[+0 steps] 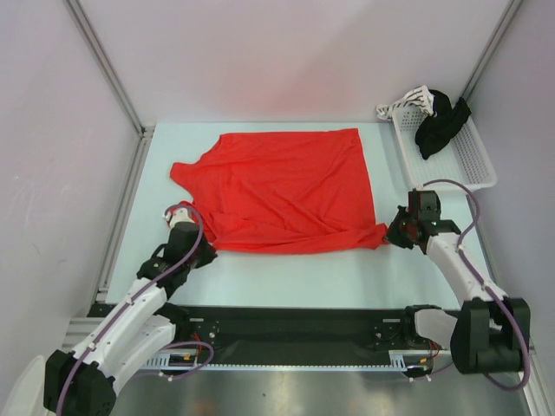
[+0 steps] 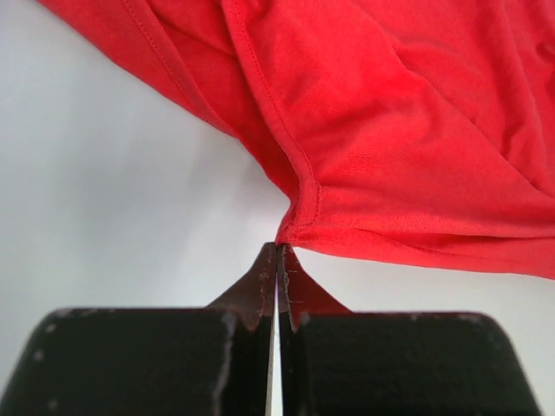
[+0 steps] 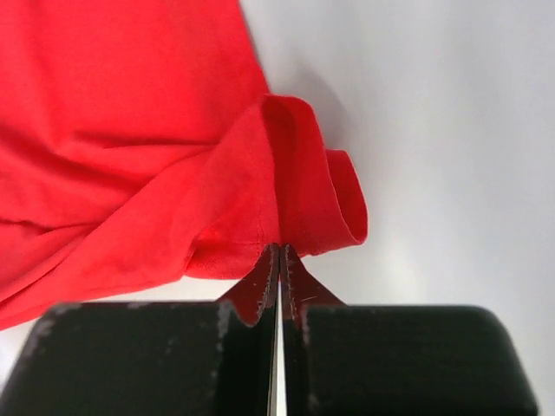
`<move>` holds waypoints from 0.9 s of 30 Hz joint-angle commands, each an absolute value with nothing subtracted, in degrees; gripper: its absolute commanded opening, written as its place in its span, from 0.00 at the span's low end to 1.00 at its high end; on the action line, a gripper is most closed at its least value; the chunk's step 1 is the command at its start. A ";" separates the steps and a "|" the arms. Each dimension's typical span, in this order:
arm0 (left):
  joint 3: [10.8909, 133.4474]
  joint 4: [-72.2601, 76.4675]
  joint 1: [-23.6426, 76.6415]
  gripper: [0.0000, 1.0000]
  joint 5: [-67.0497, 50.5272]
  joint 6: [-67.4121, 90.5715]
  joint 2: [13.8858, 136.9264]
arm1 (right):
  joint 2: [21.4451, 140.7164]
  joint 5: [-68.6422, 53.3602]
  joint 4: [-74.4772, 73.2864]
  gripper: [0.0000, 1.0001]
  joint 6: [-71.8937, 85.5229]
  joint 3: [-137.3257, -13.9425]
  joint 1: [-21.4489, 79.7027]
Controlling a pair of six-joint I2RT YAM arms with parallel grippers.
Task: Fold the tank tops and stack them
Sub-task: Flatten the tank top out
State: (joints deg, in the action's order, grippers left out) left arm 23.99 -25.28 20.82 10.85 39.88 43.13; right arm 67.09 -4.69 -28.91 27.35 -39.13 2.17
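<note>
A bright red tank top [image 1: 290, 189] lies spread on the pale table, wrinkled, its near edge stretched between both grippers. My left gripper [image 1: 205, 245] is shut on the near left corner of the red tank top [image 2: 390, 139]; the hem meets the closed fingertips [image 2: 279, 247]. My right gripper [image 1: 389, 235] is shut on the near right corner of the red tank top [image 3: 130, 147], where the fabric curls into a small loop above the fingertips [image 3: 279, 250]. A dark garment [image 1: 440, 124] lies in the basket.
A white mesh basket [image 1: 468, 160] stands at the back right against the wall, holding the dark garment. Metal frame posts [image 1: 104, 65] and pale walls close in the table on the left, back and right. Black arm base rail [image 1: 295, 334] runs along the near edge.
</note>
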 commanded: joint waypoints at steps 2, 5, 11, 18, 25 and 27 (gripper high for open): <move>26.37 -25.93 20.48 0.00 9.94 38.93 39.64 | 57.25 -5.53 -35.50 0.00 28.82 -42.71 2.29; 26.37 -26.28 20.48 0.00 8.44 39.46 36.04 | 51.01 -7.03 -37.70 0.00 30.32 -42.98 2.20; 29.61 -31.54 20.66 0.00 8.87 41.92 29.36 | 42.37 -7.13 -41.48 0.00 34.36 -44.91 1.32; 42.94 -34.28 20.65 0.00 14.76 40.09 29.33 | 49.37 -13.52 -33.14 0.00 34.37 -46.66 -1.23; 52.54 -32.09 19.60 0.00 15.65 36.13 42.09 | 66.07 -20.48 -25.40 0.00 33.75 -57.38 -0.18; 57.10 -31.38 18.02 0.00 14.95 34.29 46.55 | 71.26 -21.00 -25.75 0.00 33.14 -64.12 -0.18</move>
State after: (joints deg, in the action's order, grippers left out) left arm 50.85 -33.65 19.92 14.35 38.24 41.89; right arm 68.29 -17.76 -30.65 34.04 -55.22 -0.40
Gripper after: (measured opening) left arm 0.005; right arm 0.010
